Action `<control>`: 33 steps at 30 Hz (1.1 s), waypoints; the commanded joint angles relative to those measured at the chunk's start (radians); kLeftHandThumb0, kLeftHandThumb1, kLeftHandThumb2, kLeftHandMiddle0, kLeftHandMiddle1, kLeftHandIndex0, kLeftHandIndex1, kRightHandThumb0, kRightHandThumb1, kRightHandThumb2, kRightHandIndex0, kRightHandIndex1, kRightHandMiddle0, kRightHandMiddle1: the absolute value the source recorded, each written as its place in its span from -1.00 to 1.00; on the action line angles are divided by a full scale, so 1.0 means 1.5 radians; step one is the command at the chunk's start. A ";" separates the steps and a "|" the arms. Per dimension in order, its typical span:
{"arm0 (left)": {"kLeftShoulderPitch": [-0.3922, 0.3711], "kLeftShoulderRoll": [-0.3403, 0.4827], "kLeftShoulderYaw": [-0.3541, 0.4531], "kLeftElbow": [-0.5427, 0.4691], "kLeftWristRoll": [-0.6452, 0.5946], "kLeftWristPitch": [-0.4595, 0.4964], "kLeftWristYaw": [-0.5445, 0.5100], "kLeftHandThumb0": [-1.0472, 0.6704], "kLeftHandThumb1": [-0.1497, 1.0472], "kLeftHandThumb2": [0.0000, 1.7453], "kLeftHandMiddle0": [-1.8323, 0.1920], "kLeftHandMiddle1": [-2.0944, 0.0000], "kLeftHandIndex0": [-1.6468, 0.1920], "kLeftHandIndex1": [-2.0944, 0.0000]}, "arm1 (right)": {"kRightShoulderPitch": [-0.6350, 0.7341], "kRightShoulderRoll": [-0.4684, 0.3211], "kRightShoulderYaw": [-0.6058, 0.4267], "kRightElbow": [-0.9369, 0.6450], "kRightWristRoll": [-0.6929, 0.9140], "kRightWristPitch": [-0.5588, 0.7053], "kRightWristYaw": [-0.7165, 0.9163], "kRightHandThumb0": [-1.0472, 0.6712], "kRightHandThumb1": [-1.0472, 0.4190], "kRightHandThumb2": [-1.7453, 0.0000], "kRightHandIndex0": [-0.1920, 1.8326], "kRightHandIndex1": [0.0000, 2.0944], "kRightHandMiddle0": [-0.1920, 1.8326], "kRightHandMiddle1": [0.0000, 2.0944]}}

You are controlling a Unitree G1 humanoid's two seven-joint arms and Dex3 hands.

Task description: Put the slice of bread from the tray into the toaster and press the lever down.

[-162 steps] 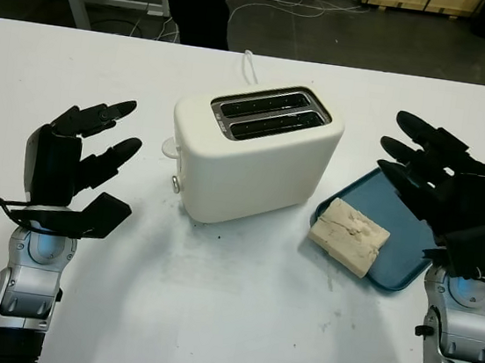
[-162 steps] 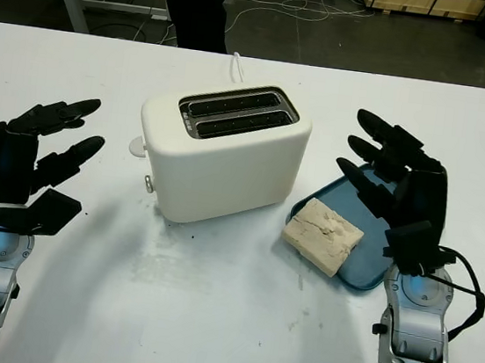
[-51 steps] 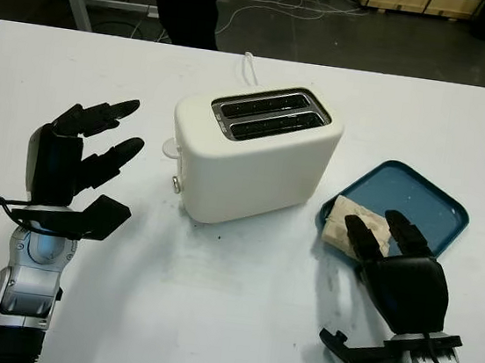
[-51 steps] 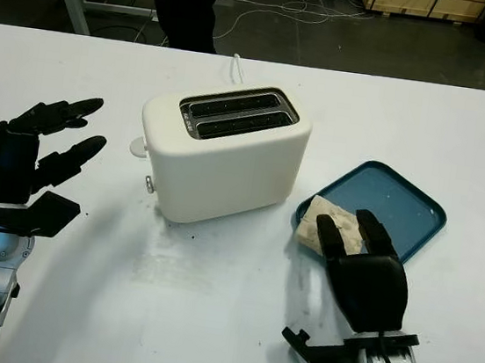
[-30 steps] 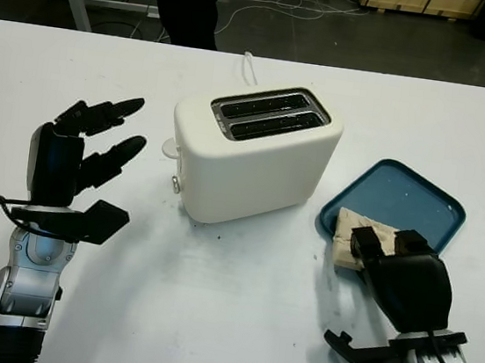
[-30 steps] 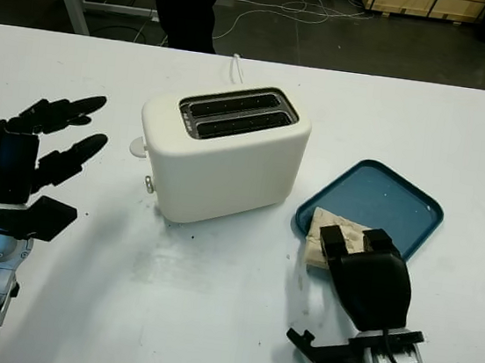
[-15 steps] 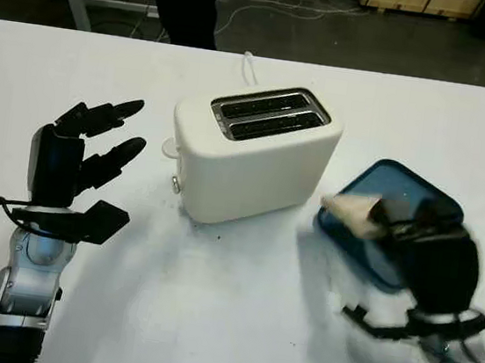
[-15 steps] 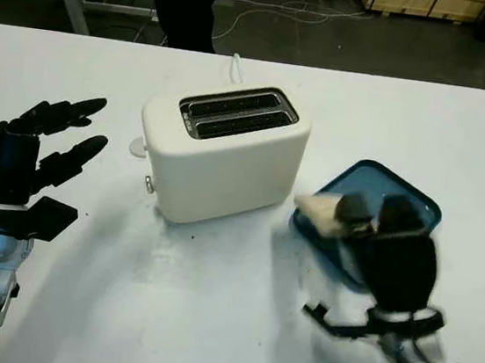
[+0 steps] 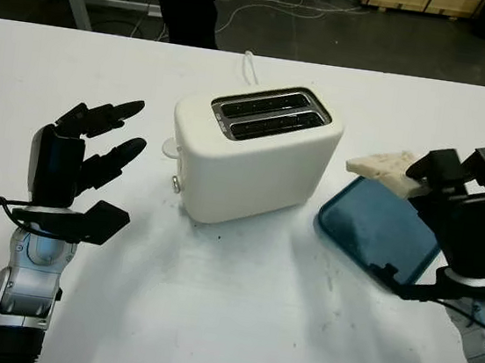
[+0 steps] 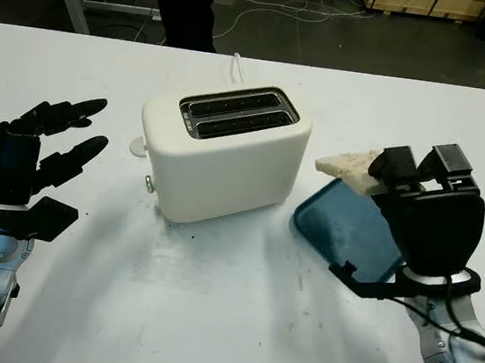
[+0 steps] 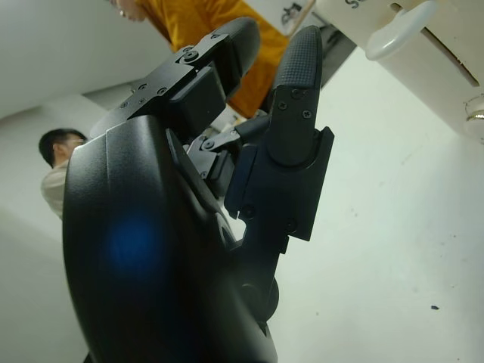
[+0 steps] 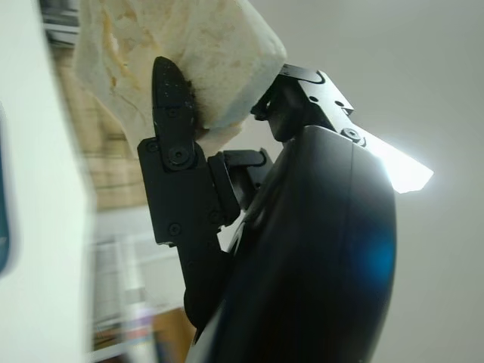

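Left eye view, bread: the slice of bread (image 9: 386, 170) is pale and off-white with a rough, cracked face, lying nearly flat in the air to the right of the toaster (image 9: 255, 152), level with its upper part.
Right hand: the right hand (image 9: 463, 184) pinches the slice at its right end, fingers curled around it, above the tray (image 9: 369, 233).
Tray: blue, just right of the toaster's base, nothing on it.
Toaster: cream, two slots on top, both dark inside.
Left hand: the left hand (image 9: 82, 157) is open, well left of the toaster.
Table: white table (image 9: 235, 313) under it all.
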 commanded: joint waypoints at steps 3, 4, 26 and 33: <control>-0.002 0.006 0.000 0.005 -0.001 -0.005 0.001 -0.34 0.79 -0.81 0.25 0.05 -0.20 1.00 | -0.061 -0.045 -0.076 -0.059 0.273 0.044 0.292 -0.16 -0.83 0.73 -0.03 0.67 -0.29 0.57; -0.002 0.007 -0.001 0.005 -0.001 -0.005 0.001 -0.34 0.79 -0.80 0.25 0.06 -0.19 1.00 | -0.077 -0.055 -0.087 -0.065 0.307 0.064 0.342 -0.14 -0.83 0.71 -0.04 0.67 -0.26 0.47; 0.005 0.002 0.000 -0.007 0.012 0.004 0.009 -0.32 0.79 -0.82 0.23 0.07 -0.20 1.00 | -0.711 -0.096 0.081 0.203 0.419 0.254 0.836 -0.05 -0.83 0.93 -0.05 0.66 -0.11 0.46; 0.007 0.001 0.000 -0.008 0.018 0.006 0.013 -0.33 0.79 -0.82 0.22 0.08 -0.21 1.00 | -0.816 -0.023 0.172 0.277 0.355 0.334 0.865 0.05 -0.83 0.89 0.03 0.60 -0.08 0.48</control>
